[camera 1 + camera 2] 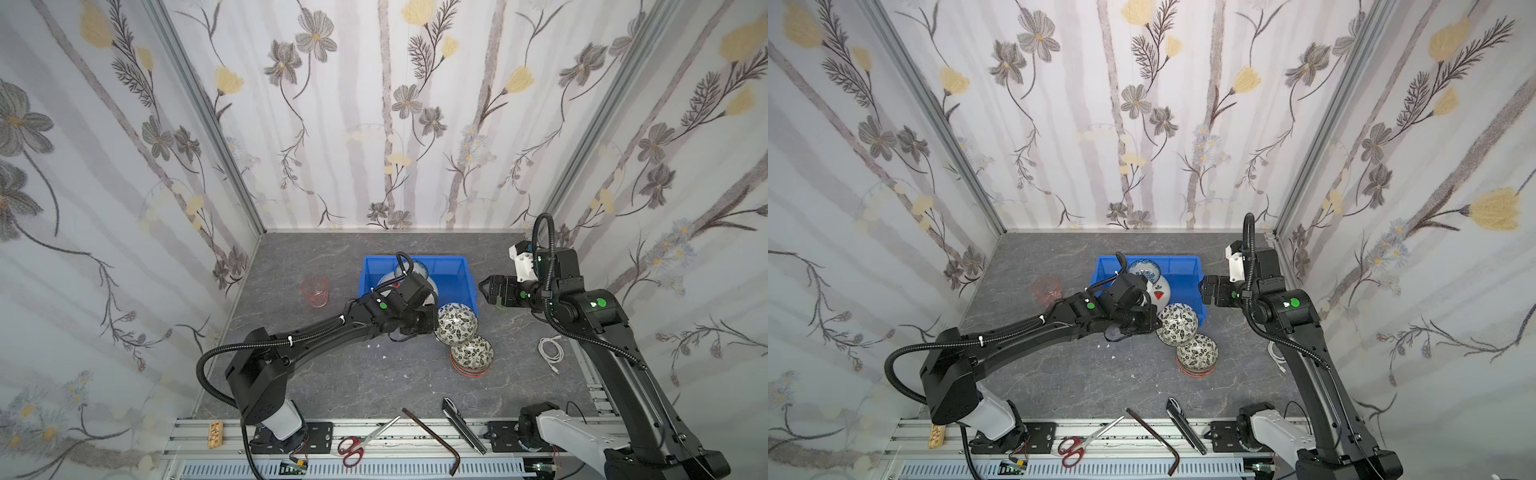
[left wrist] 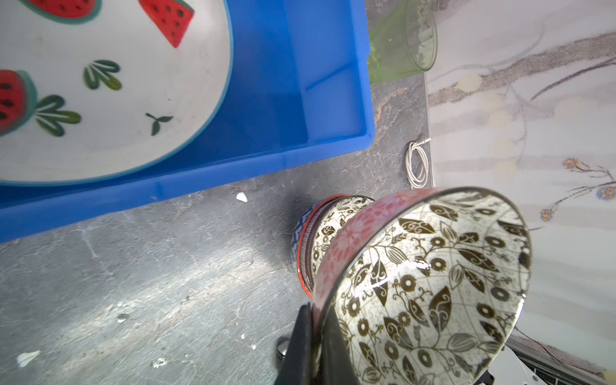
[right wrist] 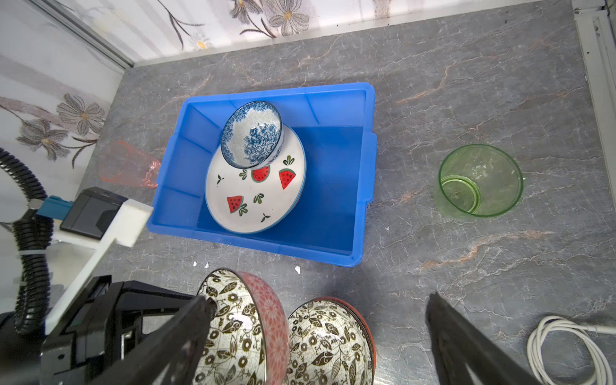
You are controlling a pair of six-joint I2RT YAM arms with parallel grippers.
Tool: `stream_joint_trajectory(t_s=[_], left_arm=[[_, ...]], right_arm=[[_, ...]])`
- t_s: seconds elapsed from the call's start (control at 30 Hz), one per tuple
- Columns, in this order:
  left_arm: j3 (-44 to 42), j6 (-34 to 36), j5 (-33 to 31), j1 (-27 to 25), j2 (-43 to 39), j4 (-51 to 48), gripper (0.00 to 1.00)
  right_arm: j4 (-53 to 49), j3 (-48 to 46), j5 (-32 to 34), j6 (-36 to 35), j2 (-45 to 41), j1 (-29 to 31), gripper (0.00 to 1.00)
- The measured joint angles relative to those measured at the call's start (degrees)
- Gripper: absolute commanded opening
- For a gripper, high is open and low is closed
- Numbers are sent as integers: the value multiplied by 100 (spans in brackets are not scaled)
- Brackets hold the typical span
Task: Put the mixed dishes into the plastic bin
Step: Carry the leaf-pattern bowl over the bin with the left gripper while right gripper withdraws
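"The left gripper (image 2: 311,336) pinches the leafy bowl (image 2: 426,286) by its rim, tilted, just outside the near right corner of the blue bin (image 1: 451,266)."

"And the right gripper (image 1: 487,292)?"

"Jaws wide, empty. I'd clear the bin's rim, level the bowl, and set it down beside the watermelon plate (image 3: 253,200)."

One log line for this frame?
left gripper: shut on leafy bowl, tilted near bin | right gripper: open, empty | in bin: watermelon plate, blue bowl | outside: bowl stack, pink tumbler, green tumbler
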Motion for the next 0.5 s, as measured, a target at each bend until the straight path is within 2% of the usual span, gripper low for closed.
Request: stream_joint_trajectory(t_s=[0.5], left_arm=[[0,306,-146,697,-251,-372,0]], right_arm=[[525,-63,-33,37,-302,-168,100]])
